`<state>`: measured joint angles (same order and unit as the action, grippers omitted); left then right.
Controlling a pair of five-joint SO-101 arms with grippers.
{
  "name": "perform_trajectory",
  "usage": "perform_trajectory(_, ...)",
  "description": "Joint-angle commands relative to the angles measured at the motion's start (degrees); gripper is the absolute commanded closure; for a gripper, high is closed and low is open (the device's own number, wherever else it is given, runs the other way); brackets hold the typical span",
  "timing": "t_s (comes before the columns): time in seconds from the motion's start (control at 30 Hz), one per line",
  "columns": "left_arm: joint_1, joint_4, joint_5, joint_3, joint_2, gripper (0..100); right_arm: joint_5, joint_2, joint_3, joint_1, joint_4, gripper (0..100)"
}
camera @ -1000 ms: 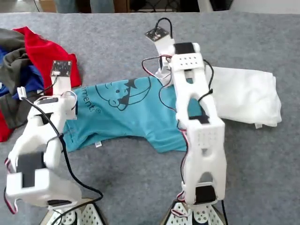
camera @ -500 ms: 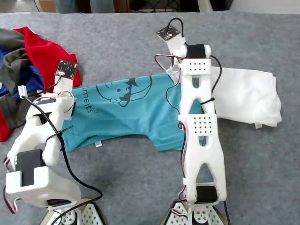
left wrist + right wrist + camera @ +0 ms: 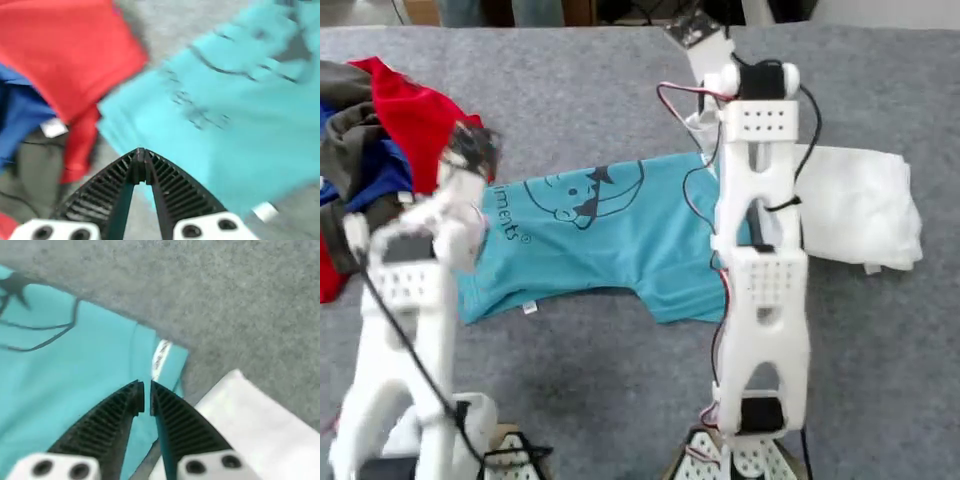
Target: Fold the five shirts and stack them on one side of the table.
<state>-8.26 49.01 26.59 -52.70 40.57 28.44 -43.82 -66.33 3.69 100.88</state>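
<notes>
At the bench's (image 3: 570,400) left edge, a pile (image 3: 380,150) of red, blue and dark shirts lies crumpled. Beside it the left end effector (image 3: 140,157), closed and empty, hangs over the teal shirt's (image 3: 590,240) edge. That shirt lies spread mid-bench, seemingly part folded, with the right end effector (image 3: 146,387) closed to a slit and gripping nothing above its far edge. A white shirt (image 3: 855,205) lies folded at the right, so likely one is done and four are left.
</notes>
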Motion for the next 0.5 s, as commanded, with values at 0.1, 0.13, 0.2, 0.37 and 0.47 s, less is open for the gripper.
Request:
perform_trajectory(0.1,2.77,0.88,-10.81,-9.98,5.01,97,-0.44,27.65,43.03,4.04,-2.9,96.3)
perform_trajectory(0.13,3.12,0.88,-10.81,-10.51,3.78,97,-0.44,30.02,48.4,3.87,-5.01,96.3)
perform_trajectory(0.2,3.21,0.7,-10.81,-11.12,1.05,97,-0.44,33.8,57.71,2.46,-9.32,96.3)
perform_trajectory(0.37,2.95,0.35,-10.46,-10.59,-7.65,97,-0.35,38.2,73.71,-1.93,-15.91,96.3)
perform_trajectory(0.47,2.77,-0.09,-10.02,-10.42,-12.4,97,1.32,38.29,79.78,-3.87,-20.48,96.3)
